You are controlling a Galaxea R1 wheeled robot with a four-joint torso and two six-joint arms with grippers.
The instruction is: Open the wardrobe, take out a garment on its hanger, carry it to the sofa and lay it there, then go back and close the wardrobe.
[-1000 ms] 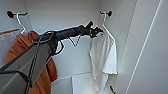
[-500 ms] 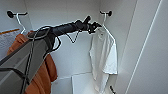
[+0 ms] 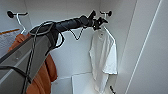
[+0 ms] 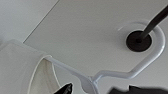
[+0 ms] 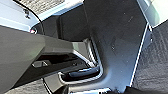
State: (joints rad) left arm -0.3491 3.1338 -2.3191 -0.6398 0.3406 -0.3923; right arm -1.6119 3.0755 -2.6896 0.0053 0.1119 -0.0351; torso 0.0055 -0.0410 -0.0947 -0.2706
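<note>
The wardrobe point(image 3: 140, 37) stands open, its white inside in front of me. On the right hangs the garment point(image 3: 103, 55), a white T-shirt, on its white hanger point(image 3: 110, 33). The hanger's hook point(image 4: 150, 57) loops over a short black rod point(image 4: 152, 20) with a round black mount. My left arm reaches in from the left, and my left gripper point(image 3: 98, 23) sits at the hanger's neck, just under the rod. In the left wrist view the left gripper point(image 4: 97, 88) is open, dark fingertips point(image 4: 66, 88) apart on either side of the neck. The shirt's collar point(image 4: 22, 67) lies close by.
An orange hoodie point(image 3: 45, 75) hangs at the left on its own white hanger point(image 3: 21, 23) from another black rod point(image 3: 11, 14). A low white shelf point(image 3: 82, 83) lies at the wardrobe's bottom. The right wrist view takes in the robot's dark body point(image 5: 112, 37) and grey carpet point(image 5: 155, 65).
My left gripper has edged up and a little right, closer to the hanger's hook. The T-shirt hangs as before.
</note>
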